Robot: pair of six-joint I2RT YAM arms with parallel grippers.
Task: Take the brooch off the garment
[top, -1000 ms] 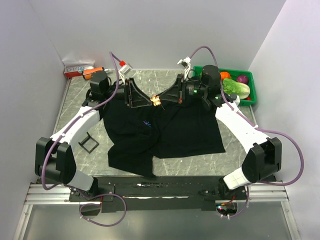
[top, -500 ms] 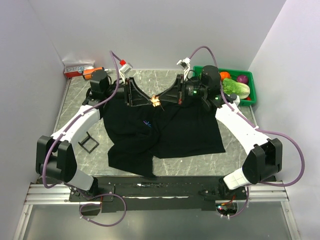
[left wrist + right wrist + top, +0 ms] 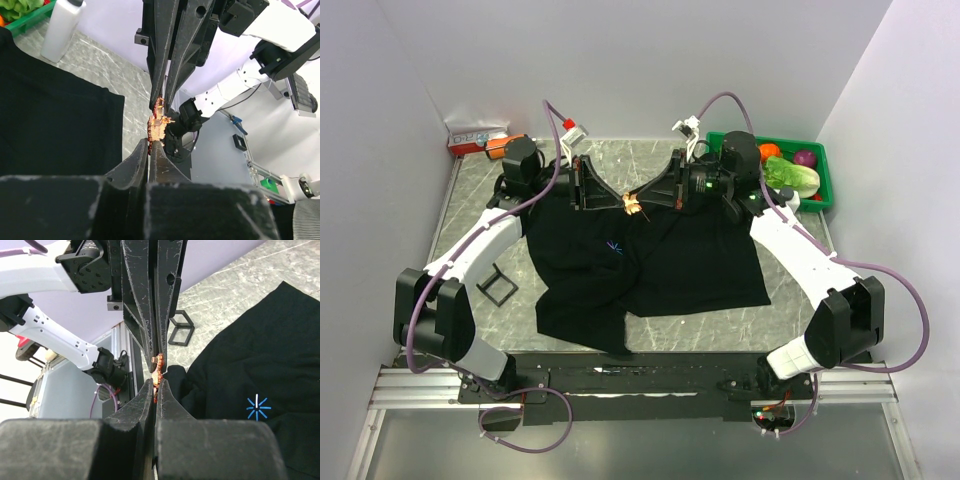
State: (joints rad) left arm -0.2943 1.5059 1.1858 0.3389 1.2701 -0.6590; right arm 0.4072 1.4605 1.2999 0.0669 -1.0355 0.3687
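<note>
Top external view is taken from above. At the far left corner of the tabletop, one red and white box is seen, and just beside it one orange cylinder with a black cap. One small black frame is laid on the tabletop near the left arm.

One garment, black and soft, is spread over the middle, and one blue starburst mark is counted on it. Two tools are brought together above the garment. The left tool is pressed closed on the one brooch, a tiny orange-tan ornament, from its left side. The right tool is pinched closed on the same brooch from its right side. The brooch is thus held between four finger tips, well above the garment.

In the right wrist view, the black cloth is seen lying on the tabletop, well below the brooch. The brooch is not fixed to the cloth.

In the left wrist view, one white bottle is seen on the tabletop beyond the garment. At the far right, one green tray is placed behind the right arm. In it one orange, one purple and one green vegetable are counted.
</note>
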